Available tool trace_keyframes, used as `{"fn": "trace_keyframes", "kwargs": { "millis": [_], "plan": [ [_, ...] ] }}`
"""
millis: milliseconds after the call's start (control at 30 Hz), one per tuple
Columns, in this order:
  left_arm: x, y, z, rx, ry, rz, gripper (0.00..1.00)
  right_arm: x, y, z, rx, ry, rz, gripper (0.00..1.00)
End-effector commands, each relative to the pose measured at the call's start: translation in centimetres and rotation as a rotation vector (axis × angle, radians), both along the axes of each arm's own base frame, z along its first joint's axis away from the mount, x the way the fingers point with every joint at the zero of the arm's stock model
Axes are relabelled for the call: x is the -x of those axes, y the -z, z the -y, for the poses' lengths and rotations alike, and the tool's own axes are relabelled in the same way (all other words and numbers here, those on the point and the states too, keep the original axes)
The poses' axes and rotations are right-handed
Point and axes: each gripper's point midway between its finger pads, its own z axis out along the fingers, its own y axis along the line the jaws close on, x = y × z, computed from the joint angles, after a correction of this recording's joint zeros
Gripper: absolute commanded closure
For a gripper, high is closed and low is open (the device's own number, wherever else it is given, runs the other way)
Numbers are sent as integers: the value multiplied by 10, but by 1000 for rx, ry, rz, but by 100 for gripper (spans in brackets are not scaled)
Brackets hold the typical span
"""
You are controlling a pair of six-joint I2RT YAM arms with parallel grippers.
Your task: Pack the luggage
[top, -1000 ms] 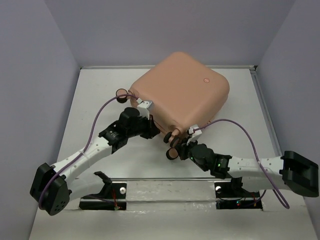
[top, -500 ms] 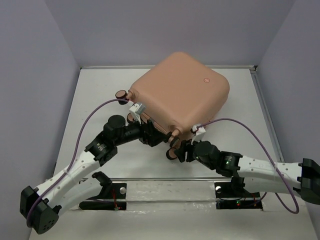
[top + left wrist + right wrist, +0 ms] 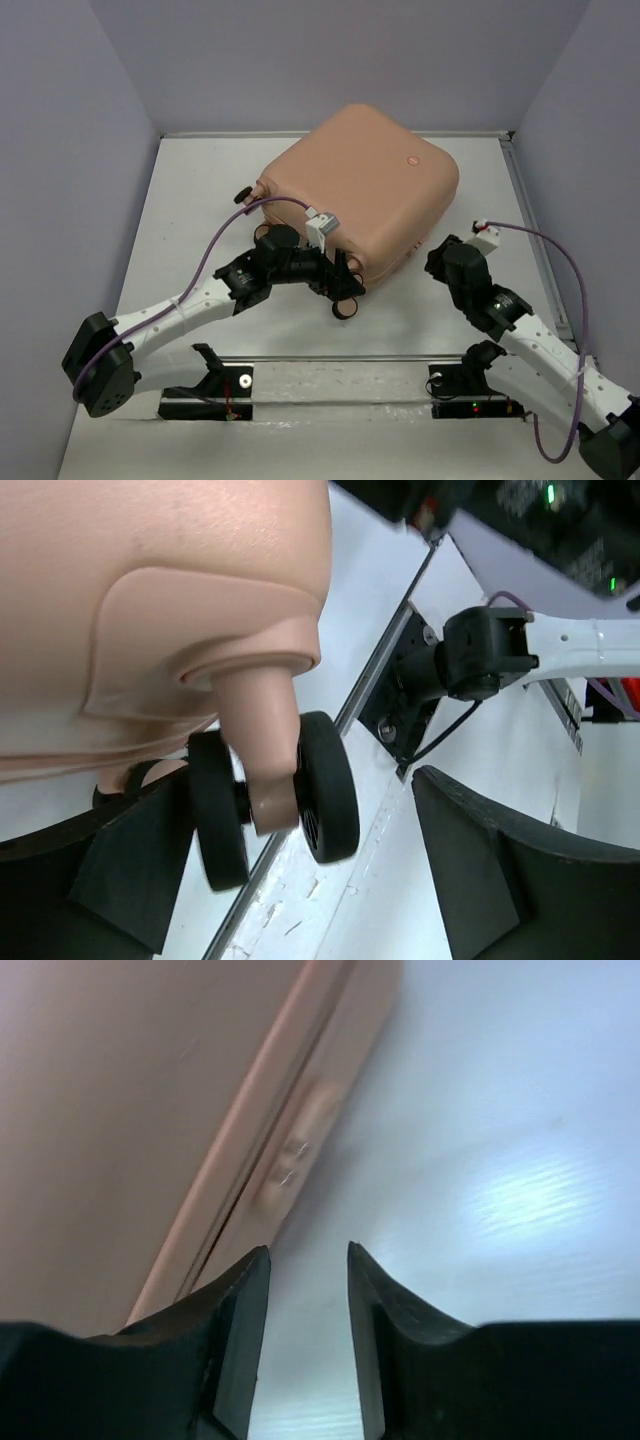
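One item under task: the luggage (image 3: 365, 185) lies flat and closed on the bench (image 3: 200, 180), shell up, toward 12 o'clock of the bench centre and turned askew to its edges. No contents for packing are in view.

Left hand (image 3: 345, 283): at the case's 6 o'clock corner. The wrist view shows it spread wide, with a twin caster (image 3: 275, 800) on its peach stem standing between the fingers (image 3: 130, 870), nearer one than the other. Nothing is gripped.

Right hand (image 3: 437, 258): at the case's 4 o'clock side. It is narrow, with a slim gap and nothing in it, pointed down at the seam (image 3: 285, 1130) between the two shell halves. A small blurred fitting sits on that seam; I cannot tell what it is.

Judged risks:
- A caster is a poor hold. It can swivel or roll as the fingers close, so the case may pivot on the smooth bench rather than come along.
- Off-centre closing would let one finger strike first and shove the corner sideways.
- Narrow fingers on a hard, curved shell may skid off the seam.
- The left arm's purple cable (image 3: 280, 201) arcs over the case's 8 o'clock edge near another wheel (image 3: 243, 192); it could snag there.
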Motion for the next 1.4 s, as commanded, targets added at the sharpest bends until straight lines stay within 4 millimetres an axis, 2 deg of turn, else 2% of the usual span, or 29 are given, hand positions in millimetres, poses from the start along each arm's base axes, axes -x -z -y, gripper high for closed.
{"fn": "trace_keyframes", "kwargs": {
  "millis": [0,33,67,100,133,167,200,233,300,333,367,400,433,467,567,767,833,867,933,967,1000,1033,1100,1133,1167,1200,1233,1267,1367],
  "plan": [
    [-11,-14,26,16,19,67,9,-64,-37,48,11,86,87,53],
    [-10,-16,32,16,28,73,23,-81,-30,77,2,158,67,46],
    [-13,-15,35,14,24,74,34,-92,-34,62,-27,82,84,43],
    [-9,-15,41,14,37,74,47,-106,-36,73,-45,89,92,41],
    [-11,-13,50,7,42,76,73,-128,-26,55,-52,-7,75,37],
    [-10,-13,55,3,53,79,85,-150,-51,43,-54,-69,117,36],
    [-4,-4,65,-13,78,72,94,-160,-55,14,-88,-238,121,34],
    [-1,-9,74,-2,95,77,94,-175,-33,-1,-116,-310,64,34],
    [9,-8,89,5,130,76,94,-190,-41,-34,-174,-443,92,34],
    [19,-12,105,24,165,74,94,-198,-65,-64,-188,-539,138,34],
    [25,-13,113,35,185,72,94,-207,-50,-81,-185,-577,96,33],
    [27,-8,123,35,200,64,94,-210,-50,-93,-173,-612,78,32],
    [31,-20,134,57,221,77,94,-225,-64,-103,-174,-620,99,29],
    [31,-21,139,61,228,78,94,-229,-75,-104,-182,-609,109,27],
    [21,-37,151,87,213,111,94,-236,-80,-88,-182,-534,87,20],
    [-4,-86,161,179,155,149,94,-189,-85,-68,-112,-518,89,8],
    [-11,-98,168,215,146,147,94,-167,-79,-80,-137,-627,89,8],
    [-10,-117,174,255,161,156,94,-160,-83,-86,-156,-669,97,7],
    [-10,-135,190,306,193,135,94,-156,-79,-86,-168,-673,74,7],
    [-7,-139,194,316,211,124,94,-153,-85,-80,-154,-644,87,7],
    [-8,-141,195,315,209,116,93,-153,-75,-68,-114,-574,76,8],
    [-9,-149,194,317,205,132,76,-146,-69,-59,-94,-539,54,16],
    [-19,-151,187,273,146,178,41,-130,-82,-39,-66,-462,95,31],
    [-20,-148,174,202,121,179,12,-120,-82,-35,-81,-439,95,52],
    [-35,-149,164,152,51,243,6,-104,-62,-32,-94,-430,63,59],
    [-34,-155,143,108,17,253,1,-88,-79,-31,-128,-428,121,65],
    [-38,-160,128,90,-19,269,1,-79,-76,-31,-140,-430,130,66],
    [-50,-146,108,45,-80,271,1,-67,-55,-30,-154,-435,101,68],
    [-58,-147,39,27,-223,284,1,-39,-43,-30,-188,-456,135,71]
  ]
}}
